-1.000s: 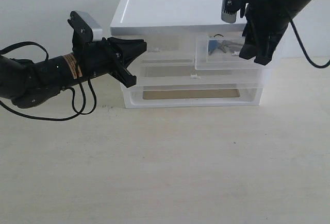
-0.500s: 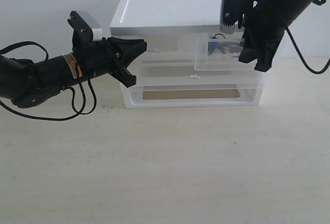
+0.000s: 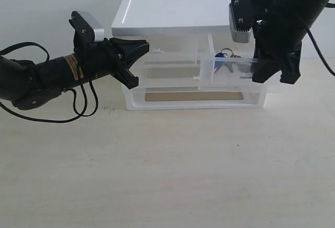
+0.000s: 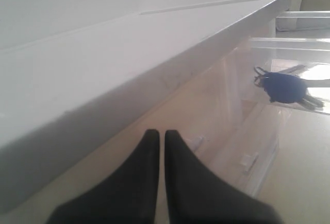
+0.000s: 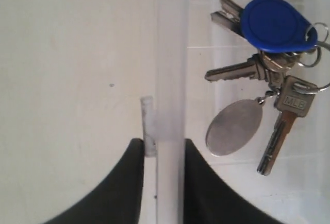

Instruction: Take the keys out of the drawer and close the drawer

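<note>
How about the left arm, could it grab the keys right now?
Probably yes, after a move. The drawer is pulled out and nothing covers the keys. But the left gripper is shut, over by the organizer's left side, and the right gripper clamps the drawer's front wall, so it might be crowded.
</note>
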